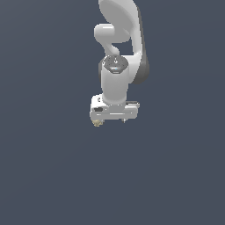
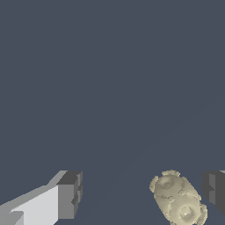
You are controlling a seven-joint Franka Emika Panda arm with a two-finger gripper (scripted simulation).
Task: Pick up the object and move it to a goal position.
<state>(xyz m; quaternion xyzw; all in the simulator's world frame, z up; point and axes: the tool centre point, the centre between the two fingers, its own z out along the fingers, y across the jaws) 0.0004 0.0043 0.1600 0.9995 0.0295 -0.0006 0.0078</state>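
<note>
One pale lump (image 2: 179,200) sits between the spread fingers (image 2: 68,195) of the claw (image 2: 143,195) — off-centre, nearer one pad. Reaching step, I judge; next: centre, then close.

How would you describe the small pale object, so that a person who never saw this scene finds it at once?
Start from the white robot arm hanging over the plain dark grey ground and follow it down to its claw. The object peeks out under the claw's end on the exterior view's left. In the wrist view it lies between the two dark fingertips, nearer one of them. It is the only tan-yellow, lumpy thing there.
</note>
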